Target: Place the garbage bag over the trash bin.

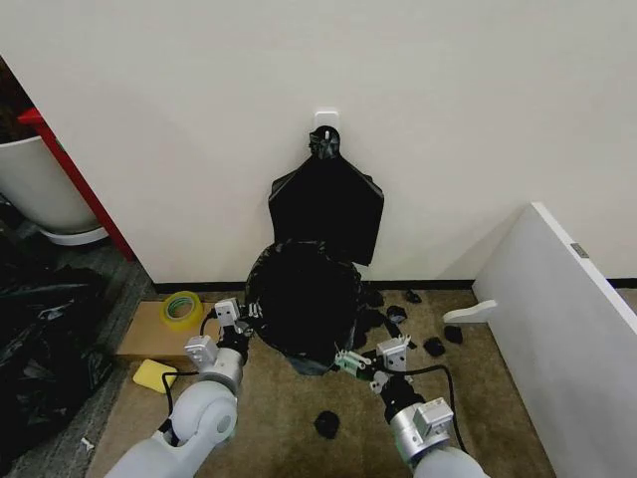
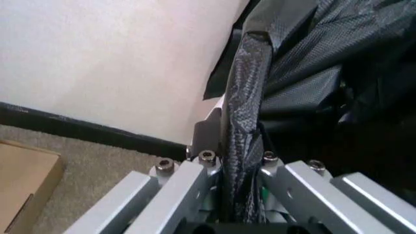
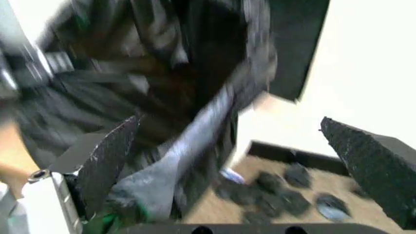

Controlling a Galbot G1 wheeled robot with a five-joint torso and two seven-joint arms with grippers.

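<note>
Standing against the white wall (image 1: 199,119) on tan carpet (image 1: 289,418): the garbage bag (image 1: 304,299), glossy black, draped over a round form at floor level; the trash bin sits beneath, as some white plastic shows beside the film.

Item: flat black bags (image 1: 328,204), hung from a white wall hook (image 1: 325,124), just above and behind the garbage bag.

Item: white board (image 1: 557,329), leaning at the robot's right.

Item: large white pot (image 1: 40,189), far left, well apart from the work.

Item: cardboard sheet (image 1: 149,334) with yellow tape roll (image 1: 182,309) on it; yellow sponge (image 1: 154,375) beside.

Item: left gripper (image 1: 242,317), at the bag's left edge, fingers (image 2: 175,195) closed narrow on a fold of the bag film (image 2: 244,122).

Item: right gripper (image 1: 356,364), at the bag's lower right edge, fingers (image 3: 107,158) spread wide, a strip of bag film (image 3: 195,141) lying between them.

Item: small black scraps (image 1: 418,329), scattered on the carpet right of the bag; one (image 1: 326,424) lies between the arms.
</note>
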